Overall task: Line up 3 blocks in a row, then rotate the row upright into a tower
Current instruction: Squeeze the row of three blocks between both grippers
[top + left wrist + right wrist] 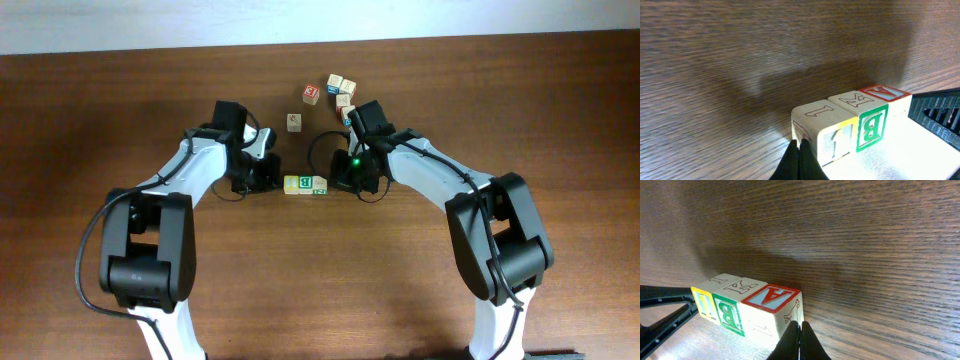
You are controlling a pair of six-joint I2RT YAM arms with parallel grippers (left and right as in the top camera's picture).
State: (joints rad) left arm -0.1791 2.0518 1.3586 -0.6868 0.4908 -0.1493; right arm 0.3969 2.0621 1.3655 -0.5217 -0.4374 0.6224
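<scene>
Three blocks lie in a tight row on the table between my two grippers. The yellow-faced block (pixel 837 141) (pixel 292 184) is at the left end, the green-faced B block (pixel 872 127) (pixel 730 312) sits in the middle, and a tan block with a red-edged A on its far side ends the row on the right. My left gripper (pixel 798 150) (pixel 272 182) is shut, empty, tips against the yellow block's outer end. My right gripper (pixel 801 330) (pixel 338 183) is shut, empty, tips against the A block's outer end.
Loose cubes lie behind the row: a red-faced cube (pixel 310 93), a tan one (pixel 294 122), and a small cluster (pixel 341 86) with a blue-faced cube (pixel 347 112) near my right arm. The table's far edge (pixel 320 45) runs behind them.
</scene>
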